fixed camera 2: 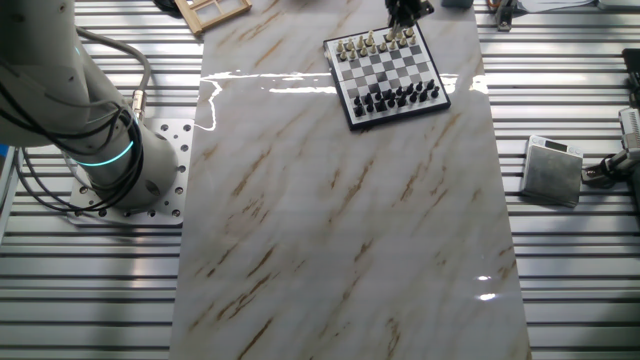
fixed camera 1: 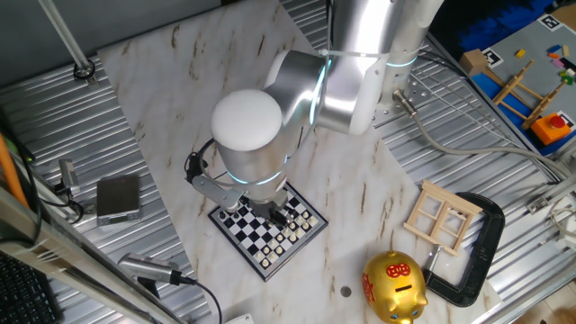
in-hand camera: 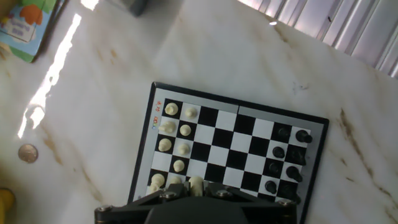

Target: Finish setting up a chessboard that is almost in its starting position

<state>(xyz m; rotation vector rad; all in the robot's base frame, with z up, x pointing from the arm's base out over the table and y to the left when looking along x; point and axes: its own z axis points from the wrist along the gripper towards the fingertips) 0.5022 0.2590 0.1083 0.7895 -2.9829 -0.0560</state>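
- The chessboard (fixed camera 1: 267, 230) lies flat on the marble-patterned bench (fixed camera 1: 180, 135), near the edge of the marble sheet that faces the small grey box.
- In the other fixed view the chessboard (fixed camera 2: 386, 74) sits at the far end of the bench (fixed camera 2: 340, 220), with the cream pieces (fixed camera 2: 372, 44) in the far rows and the black pieces (fixed camera 2: 400, 98) in the near rows.
- The claw (fixed camera 1: 273, 212) is low over one side of the board, and the arm's grey body hides much of that side in one fixed view.
- In the other fixed view the claw (fixed camera 2: 404, 16) stands over the far right corner of the board, at the cream rows; it is dark and small there, and I cannot tell if it touches a piece.
- In the hand view the dark fingers of the claw (in-hand camera: 199, 202) show at the bottom edge, nearly closed.
- The hand view shows the chessboard (in-hand camera: 233, 140) with cream pieces (in-hand camera: 177, 134) on the left two columns and black pieces (in-hand camera: 286, 155) on the right; the middle squares are bare.
- A pale wooden window frame (fixed camera 1: 441, 214) lies beside a black clamp (fixed camera 1: 477, 252), both well apart from the board.
- A small grey box (fixed camera 1: 118, 198) rests on the metal slats on the other side of the board.
- A coin (in-hand camera: 28, 154) lies on the marble, apart from the board.
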